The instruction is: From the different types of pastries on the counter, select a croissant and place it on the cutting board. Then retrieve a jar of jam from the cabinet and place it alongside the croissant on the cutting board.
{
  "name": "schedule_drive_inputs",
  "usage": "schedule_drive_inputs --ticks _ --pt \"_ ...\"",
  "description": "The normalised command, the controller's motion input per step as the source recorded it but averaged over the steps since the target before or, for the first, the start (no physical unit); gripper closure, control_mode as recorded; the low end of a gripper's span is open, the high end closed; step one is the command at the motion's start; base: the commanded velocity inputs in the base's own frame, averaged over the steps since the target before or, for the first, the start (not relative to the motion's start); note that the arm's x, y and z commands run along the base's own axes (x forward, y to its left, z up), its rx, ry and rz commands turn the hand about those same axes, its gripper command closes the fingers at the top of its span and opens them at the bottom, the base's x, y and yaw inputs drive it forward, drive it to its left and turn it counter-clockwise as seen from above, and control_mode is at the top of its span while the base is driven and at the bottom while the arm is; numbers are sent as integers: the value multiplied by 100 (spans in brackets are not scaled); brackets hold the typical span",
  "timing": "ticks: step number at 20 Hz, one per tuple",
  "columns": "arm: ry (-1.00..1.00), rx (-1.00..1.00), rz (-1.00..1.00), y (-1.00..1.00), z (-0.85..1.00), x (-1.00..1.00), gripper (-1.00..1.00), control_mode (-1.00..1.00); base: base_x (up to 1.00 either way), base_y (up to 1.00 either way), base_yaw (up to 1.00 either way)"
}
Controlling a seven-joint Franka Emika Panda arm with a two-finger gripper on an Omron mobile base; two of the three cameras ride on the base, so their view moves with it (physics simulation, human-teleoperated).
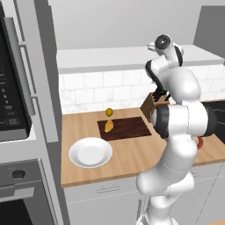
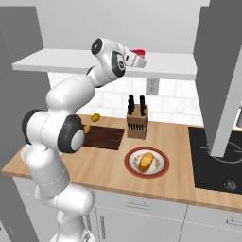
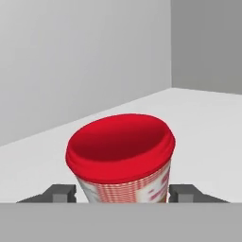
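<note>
The jar of jam, red-lidded with a red-and-white checked band, stands slightly tilted on the pale cabinet ledge. My gripper is shut on it, one dark finger on each side. In the right base view the arm reaches up to the ledge, with the gripper at the jar. Down on the counter, the orange croissant lies on the left end of the dark cutting board. The arm's elbow partly covers the croissant on the board.
A yellow ball sits just behind the board. A tan knife block stands to the board's right. An empty white plate lies near the front. A reddish-brown plate holds a yellow pastry. The cooktop is at right, the oven column at left.
</note>
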Motion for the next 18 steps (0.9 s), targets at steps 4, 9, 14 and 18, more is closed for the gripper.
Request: schedule_drive_inputs --ticks 4,9,14,18 --pt "-5 0 12 -11 -3 17 100 -100 0 0 0" --pt "-26 0 5 -5 17 -38 100 -100 0 0 0" --pt "-9 0 0 0 28 -75 100 -100 0 0 0" --pt "23 0 0 12 32 -69 100 -100 0 0 0"
